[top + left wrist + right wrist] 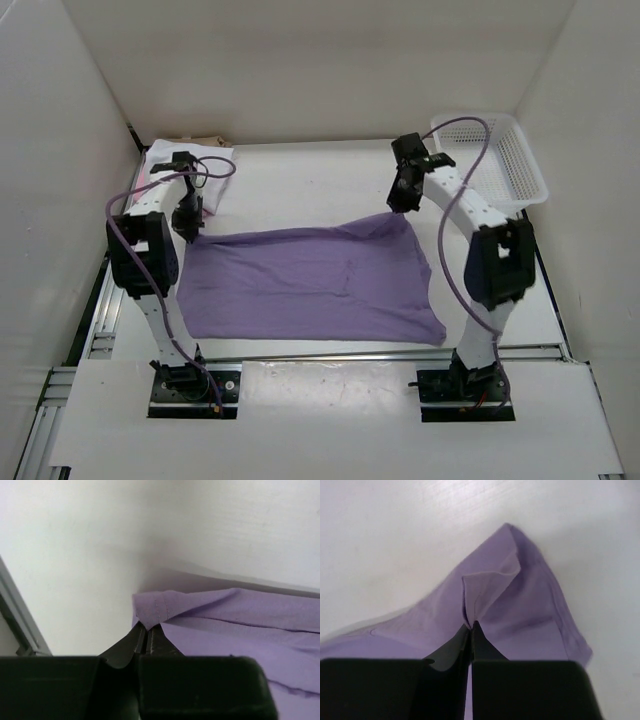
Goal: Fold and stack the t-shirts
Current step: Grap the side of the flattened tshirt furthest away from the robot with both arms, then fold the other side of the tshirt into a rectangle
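Note:
A lavender purple t-shirt [310, 285] lies spread across the middle of the table. My left gripper [190, 235] is shut on its far left corner [157, 607], pinching a fold of cloth between the fingertips. At the far right corner, my right gripper [402, 208] is shut on a pinched ridge of the same t-shirt [485, 587]. Folded t-shirts [185, 150], a white one over a pink and a tan-beige one, lie in a pile at the far left corner behind the left arm.
A white plastic mesh basket [500, 160] stands at the far right of the table. White walls enclose the back and both sides. A metal rail [15, 615] runs along the table's left edge near the left gripper.

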Robot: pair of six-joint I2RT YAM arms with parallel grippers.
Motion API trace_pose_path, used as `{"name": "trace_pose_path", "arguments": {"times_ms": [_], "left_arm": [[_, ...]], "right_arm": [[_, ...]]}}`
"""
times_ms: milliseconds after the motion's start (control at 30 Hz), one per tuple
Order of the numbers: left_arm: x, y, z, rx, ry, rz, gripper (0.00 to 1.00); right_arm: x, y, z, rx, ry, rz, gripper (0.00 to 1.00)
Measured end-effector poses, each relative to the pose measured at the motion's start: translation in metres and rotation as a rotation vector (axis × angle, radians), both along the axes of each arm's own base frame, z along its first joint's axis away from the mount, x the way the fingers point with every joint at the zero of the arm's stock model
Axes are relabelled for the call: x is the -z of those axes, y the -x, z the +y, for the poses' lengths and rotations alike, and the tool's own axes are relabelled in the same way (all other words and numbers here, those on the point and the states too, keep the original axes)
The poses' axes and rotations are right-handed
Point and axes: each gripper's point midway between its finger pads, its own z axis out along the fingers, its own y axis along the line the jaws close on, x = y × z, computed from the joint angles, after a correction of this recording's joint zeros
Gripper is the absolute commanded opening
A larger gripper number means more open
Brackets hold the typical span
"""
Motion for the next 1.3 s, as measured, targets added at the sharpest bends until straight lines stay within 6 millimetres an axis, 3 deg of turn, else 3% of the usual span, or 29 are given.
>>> {"name": "trace_pose_path", "arguments": {"times_ms": [100,267,367,600,867,1300], "left_arm": [[-0.008,0.012,0.005,-0.010,-0.015,0.006,0.10],[0.002,0.041,0.011,-0.020,-0.047,0.088,0.12],[0.009,0.055,0.012,-0.019,-0.053,0.137,0.12],[0.010,0.061,0.002,-0.019,0.010,0.160,0.15],[0.010,0.093,0.007,-0.075,0.075,0.228,0.23],[0.005,0.116,0.004,-0.091,0.108,0.301,0.22]], "right_arm": [[-0.018,0.044,-0.002,-0.027,-0.001,-0.013,0.00],[-0.004,0.122,-0.018,-0.017,0.000,0.077,0.00],[0.001,0.150,-0.025,0.003,-0.003,0.115,0.00],[-0.010,0.166,-0.008,-0.015,-0.052,0.094,0.00],[0.013,0.218,-0.020,0.026,-0.069,0.163,0.00],[0.013,0.226,-0.018,0.036,-0.091,0.162,0.00]]}}
